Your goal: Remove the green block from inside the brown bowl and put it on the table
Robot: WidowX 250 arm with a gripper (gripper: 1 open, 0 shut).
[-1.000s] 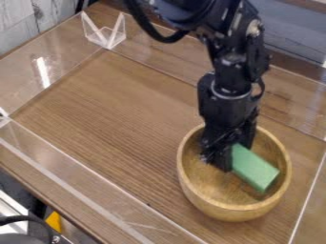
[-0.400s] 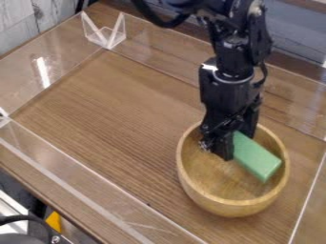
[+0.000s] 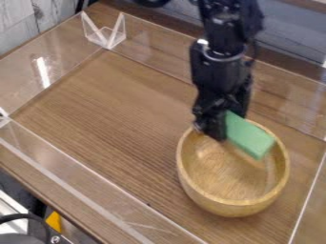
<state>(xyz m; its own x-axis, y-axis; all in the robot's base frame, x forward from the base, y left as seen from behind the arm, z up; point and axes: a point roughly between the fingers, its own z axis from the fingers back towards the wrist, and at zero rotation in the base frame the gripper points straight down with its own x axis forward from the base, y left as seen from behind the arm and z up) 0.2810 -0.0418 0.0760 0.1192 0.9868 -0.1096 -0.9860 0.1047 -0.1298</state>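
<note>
The table (image 3: 102,105) is filling most of the frame, its brown wood grain running from the upper left toward the lower right, with low clear acrylic walls (image 3: 57,176) lining its edges. The black robot arm (image 3: 227,43) is reaching down from the top centre of the frame, its wrist pointing straight at the tabletop. The brown bowl (image 3: 234,191) is sitting on the table in the lower right, round and thick-walled, its pale inside showing empty. The green block (image 3: 251,140) is hanging tilted over the bowl's upper rim, clear of the bowl's floor, its upper end lying between the jaws and its lower end sloping down to the right. The gripper (image 3: 219,122) is clamping that upper end of the block, its jaws pressing closed against the bar's sides.
</note>
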